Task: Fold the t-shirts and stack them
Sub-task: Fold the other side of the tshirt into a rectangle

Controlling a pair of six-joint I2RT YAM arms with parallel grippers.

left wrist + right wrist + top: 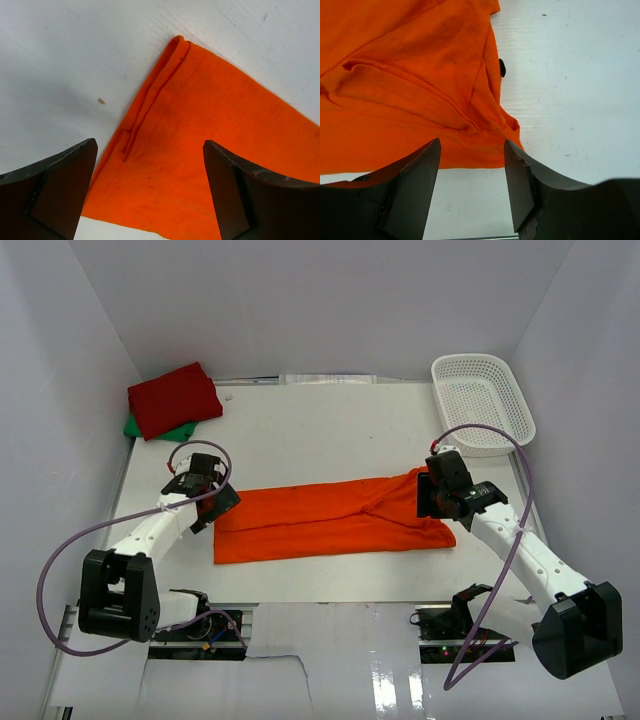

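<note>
Lying on white table: orange t-shirt; left fingers wide, right fingers half-open, empty; walls seemingly white

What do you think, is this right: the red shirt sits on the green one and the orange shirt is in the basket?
No. In the top view the orange shirt lies on the table, not in the basket. The red shirt sits on the green shirt.

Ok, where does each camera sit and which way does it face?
Top: above and behind the arms, looking down on the table; left arm and right arm show.
Left wrist: on that wrist, looking down at a corner of the orange shirt; its open fingers show.
Right wrist: likewise, over the shirt's other end; its fingers show.
Shared: all three show the orange shirt.
</note>
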